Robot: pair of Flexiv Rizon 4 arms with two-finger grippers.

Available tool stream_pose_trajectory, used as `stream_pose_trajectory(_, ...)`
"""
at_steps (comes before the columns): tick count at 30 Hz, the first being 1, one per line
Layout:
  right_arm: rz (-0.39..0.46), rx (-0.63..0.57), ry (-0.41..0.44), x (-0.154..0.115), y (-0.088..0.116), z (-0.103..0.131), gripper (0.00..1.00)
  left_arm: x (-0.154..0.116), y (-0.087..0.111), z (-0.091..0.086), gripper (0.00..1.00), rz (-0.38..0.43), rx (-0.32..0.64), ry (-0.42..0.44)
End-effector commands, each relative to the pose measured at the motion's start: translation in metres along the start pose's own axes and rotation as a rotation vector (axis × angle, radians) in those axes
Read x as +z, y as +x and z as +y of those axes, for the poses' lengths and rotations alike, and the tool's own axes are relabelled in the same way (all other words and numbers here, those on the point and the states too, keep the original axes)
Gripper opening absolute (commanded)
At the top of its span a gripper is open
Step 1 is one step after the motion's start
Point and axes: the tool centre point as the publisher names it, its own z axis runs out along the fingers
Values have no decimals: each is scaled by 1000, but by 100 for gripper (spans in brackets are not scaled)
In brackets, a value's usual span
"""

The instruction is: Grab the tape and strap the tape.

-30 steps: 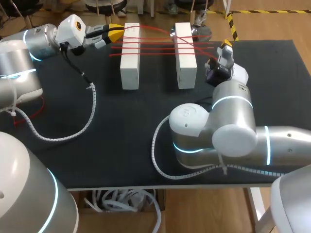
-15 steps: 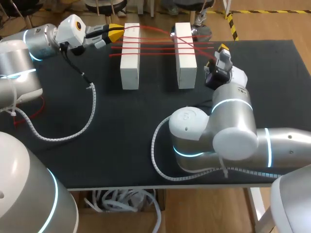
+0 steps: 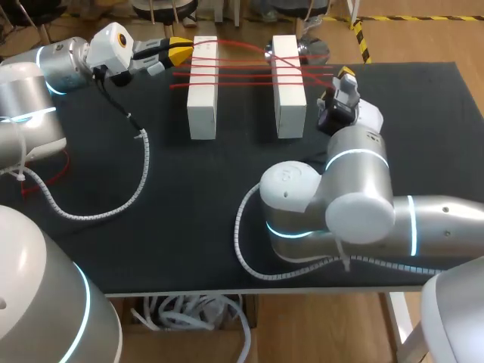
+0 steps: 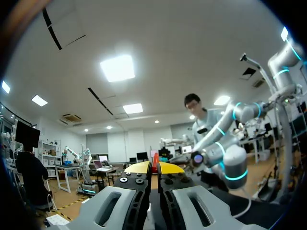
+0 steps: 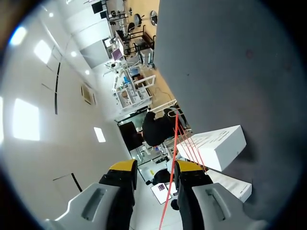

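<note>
the red tape (image 3: 242,74) stretches crosswise over the right white block (image 3: 289,106); just right of it the closing right gripper (image 5: 154,168) straddles a strand; far left, the left gripper (image 4: 154,167) clenches the tape.

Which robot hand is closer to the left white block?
Left. The left gripper sits right beside the left white block's far end, pinching the red tape. The right gripper is beyond the right white block, on its other side.
</note>
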Motion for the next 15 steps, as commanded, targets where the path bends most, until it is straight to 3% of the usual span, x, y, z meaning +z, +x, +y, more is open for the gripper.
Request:
stream_pose_trajectory(1, 4, -1, -9, 1, -1, -4, 30, -1, -1, 1, 0, 3, -1, 2)
stream_pose_trajectory(3, 3, -4, -11, 1, -1, -4, 25, -1, -1, 1, 0, 3, -1, 2)
stream_pose_trajectory(8, 1, -14, -13, 1, -2, -2, 0, -1, -1, 1, 0, 3, -1, 2)
stream_pose_trajectory(12, 3, -59, -38, 2, -3, -1, 0, -1, -1, 1, 0, 3, -1, 2)
stream_pose_trajectory(15, -9, -165, -94, 4, -4, 0, 0, -1, -1, 1, 0, 3, -1, 2)
